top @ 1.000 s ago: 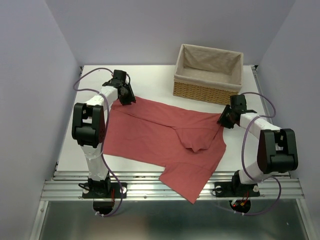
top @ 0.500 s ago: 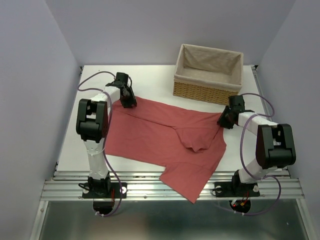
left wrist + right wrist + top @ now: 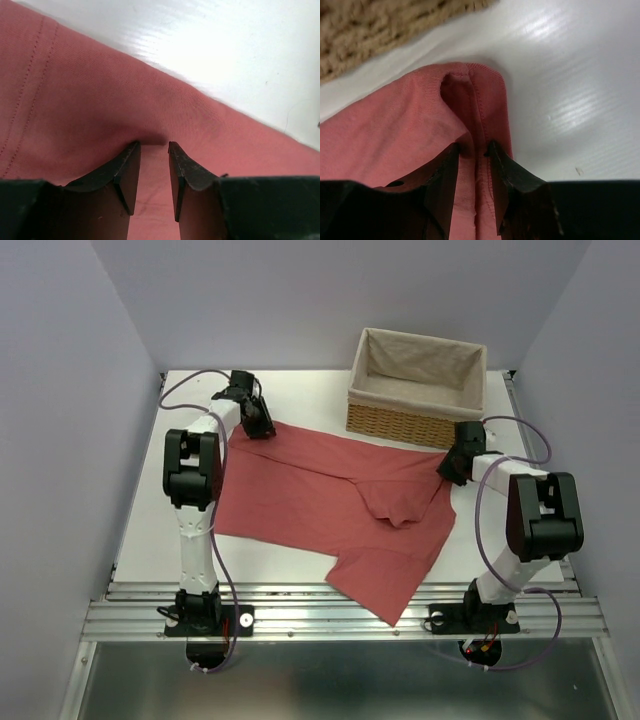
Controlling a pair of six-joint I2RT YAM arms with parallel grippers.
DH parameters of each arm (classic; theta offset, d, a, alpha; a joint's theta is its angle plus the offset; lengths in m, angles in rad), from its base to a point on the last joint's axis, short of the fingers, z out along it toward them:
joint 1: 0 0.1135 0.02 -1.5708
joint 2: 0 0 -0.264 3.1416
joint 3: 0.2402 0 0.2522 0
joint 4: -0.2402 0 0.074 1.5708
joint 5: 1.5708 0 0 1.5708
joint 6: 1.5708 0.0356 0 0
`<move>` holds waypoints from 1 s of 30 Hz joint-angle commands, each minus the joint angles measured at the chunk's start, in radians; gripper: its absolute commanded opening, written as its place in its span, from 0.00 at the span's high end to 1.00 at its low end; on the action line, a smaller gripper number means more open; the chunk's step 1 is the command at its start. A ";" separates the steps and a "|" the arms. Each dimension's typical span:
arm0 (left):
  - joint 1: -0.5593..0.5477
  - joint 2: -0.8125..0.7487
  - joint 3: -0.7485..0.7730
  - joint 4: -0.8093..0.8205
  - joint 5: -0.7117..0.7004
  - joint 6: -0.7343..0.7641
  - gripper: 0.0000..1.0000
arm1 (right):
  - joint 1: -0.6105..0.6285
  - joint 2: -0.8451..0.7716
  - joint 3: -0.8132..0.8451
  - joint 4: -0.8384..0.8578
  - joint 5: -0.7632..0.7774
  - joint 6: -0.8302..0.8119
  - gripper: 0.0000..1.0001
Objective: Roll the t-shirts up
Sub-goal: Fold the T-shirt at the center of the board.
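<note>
Arms low, outstretched — left gripper [image 3: 153, 145] and right gripper [image 3: 472, 146] part open on t-shirt [image 3: 310, 495] corners

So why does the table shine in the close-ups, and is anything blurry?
Left wrist view: glare streaks the table, and the t-shirt darkens into shadow by the left claw. Right wrist view: same glare; the wicker basket is out of focus.

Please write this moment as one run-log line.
left gripper: part open on far-left corner of salmon-red cloth t-shirt | right gripper: part open on its far-right edge | t-shirt: spread, unrolled | lined wicker basket: empty
</note>
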 commanded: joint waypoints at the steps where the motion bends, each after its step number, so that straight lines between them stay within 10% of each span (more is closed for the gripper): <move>1: 0.013 0.079 0.074 -0.016 0.013 0.005 0.59 | -0.001 0.116 0.032 0.002 0.096 0.017 0.62; 10: 0.010 0.010 0.171 -0.085 -0.022 0.037 0.57 | -0.001 -0.026 0.052 -0.058 0.061 -0.007 0.60; 17: 0.010 -0.160 0.133 -0.127 -0.073 0.060 0.56 | 0.008 -0.306 -0.011 -0.162 -0.009 -0.034 0.41; 30: 0.010 -0.463 -0.182 -0.072 -0.090 0.035 0.56 | 0.585 -0.511 -0.178 -0.139 -0.068 0.328 0.32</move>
